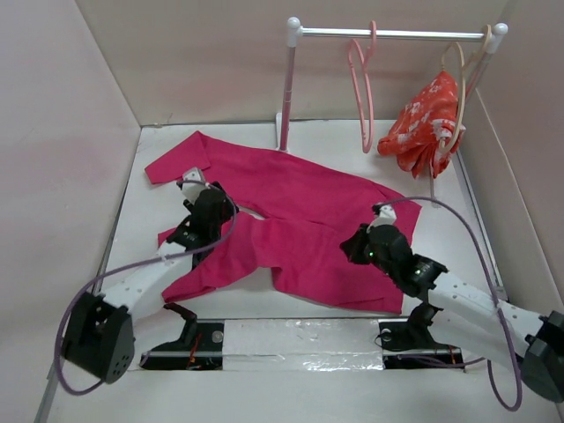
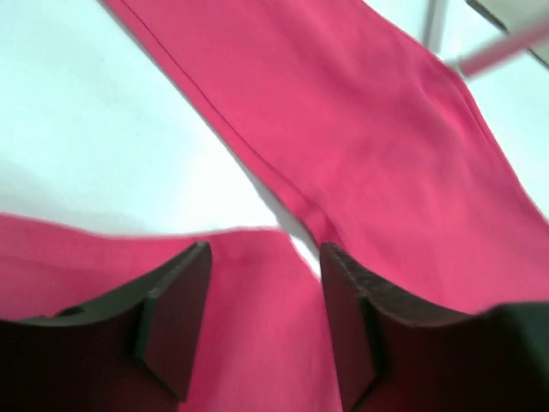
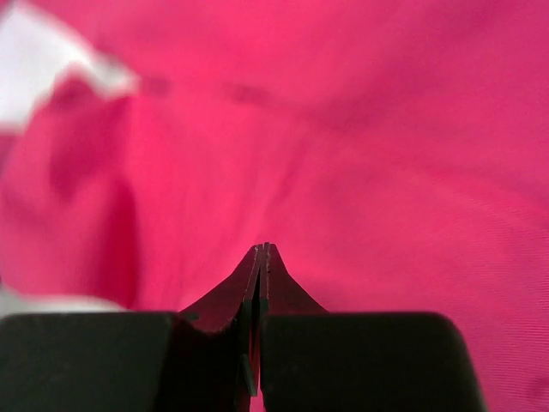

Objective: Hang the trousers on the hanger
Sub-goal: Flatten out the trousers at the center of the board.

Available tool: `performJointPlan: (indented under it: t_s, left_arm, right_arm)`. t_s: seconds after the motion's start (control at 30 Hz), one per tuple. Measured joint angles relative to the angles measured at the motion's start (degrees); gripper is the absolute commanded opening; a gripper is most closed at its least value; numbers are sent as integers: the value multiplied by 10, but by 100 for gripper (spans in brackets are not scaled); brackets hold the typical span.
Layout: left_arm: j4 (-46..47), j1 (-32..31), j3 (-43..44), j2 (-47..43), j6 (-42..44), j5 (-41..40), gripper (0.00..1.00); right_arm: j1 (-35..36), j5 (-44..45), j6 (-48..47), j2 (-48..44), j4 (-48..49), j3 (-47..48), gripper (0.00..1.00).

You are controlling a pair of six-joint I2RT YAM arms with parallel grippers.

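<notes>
The magenta-pink trousers (image 1: pixel 300 203) lie spread flat on the white table, legs pointing left and the waist at the right. The thin salmon-pink hanger (image 1: pixel 363 88) hangs on the rail at the back. My left gripper (image 1: pixel 225 214) is open and empty, low over the near leg by the crotch. In the left wrist view the cloth (image 2: pixel 257 343) lies between the spread fingers of that gripper (image 2: pixel 264 257). My right gripper (image 1: pixel 350 248) is raised above the waist end. In the right wrist view it (image 3: pixel 264 249) is shut, with pink cloth (image 3: pixel 369 154) filling the view and none visibly caught between the tips.
A white rack with a metal rail (image 1: pixel 397 33) stands at the back, its post (image 1: pixel 286 97) by the upper leg. A red-orange floral garment (image 1: pixel 423 123) hangs on a pale beige hanger (image 1: pixel 458 79) at the right. Walls enclose the table on the left, back and right.
</notes>
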Motion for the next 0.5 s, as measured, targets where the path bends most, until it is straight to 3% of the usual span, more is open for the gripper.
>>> performJointPlan:
  t_s: [0.1, 0.13, 0.27, 0.5]
  left_arm:
    - [14, 53, 62, 94, -5, 19, 45]
    - [19, 65, 86, 128, -7, 26, 45]
    - [26, 105, 169, 237, -18, 44, 54]
    - [-1, 194, 236, 360, -33, 83, 54]
  right_arm:
    - [81, -5, 1, 32, 30, -11, 4]
    - [103, -4, 1, 43, 42, -11, 10]
    - [157, 7, -1, 98, 72, -9, 24]
    - [193, 15, -5, 103, 90, -14, 25]
